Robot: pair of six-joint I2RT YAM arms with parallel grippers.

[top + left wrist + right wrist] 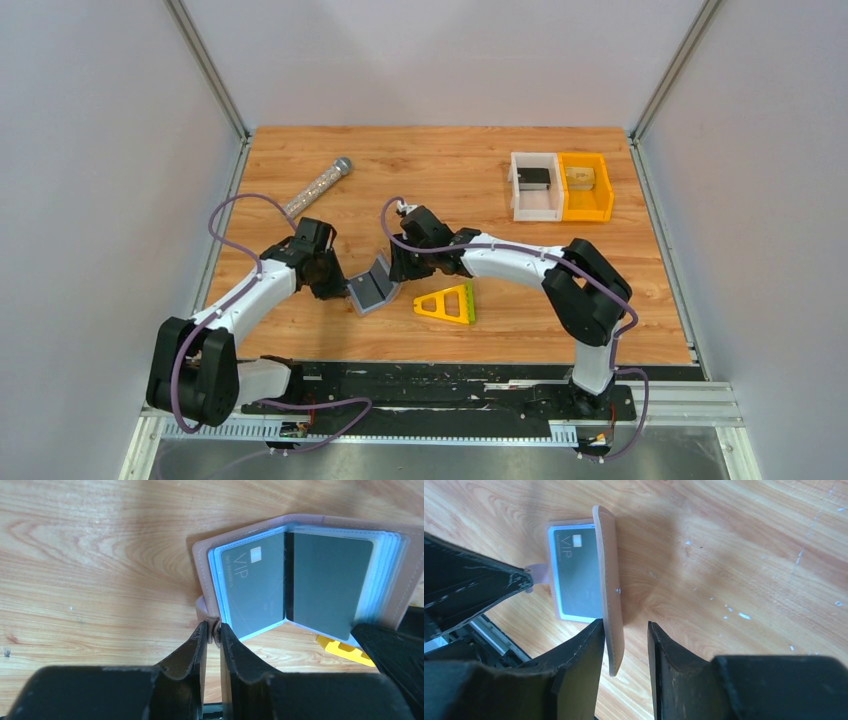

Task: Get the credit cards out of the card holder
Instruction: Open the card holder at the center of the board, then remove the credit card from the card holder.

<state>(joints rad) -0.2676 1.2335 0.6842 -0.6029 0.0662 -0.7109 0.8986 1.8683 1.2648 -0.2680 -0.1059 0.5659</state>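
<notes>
Now card holder (pixel 300 580) between both hands, left hand (pixel 212 635) pinching its tab, right hand (pixel 624 645) loosely astride its cover

Robotics test cell in a laboratory. A wood-grain bench (pixel 500 170) fills the centre of the frame, enclosed left, right and rear by plain white panels (pixel 100 150) on aluminium framing. Two arms are bolted to a black mounting rail (pixel 440 385) along the lower edge, with purple cables (pixel 235 210) routed along them.

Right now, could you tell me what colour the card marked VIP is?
The VIP card is dark grey-green with pale lettering, clearest in the left wrist view.
</notes>
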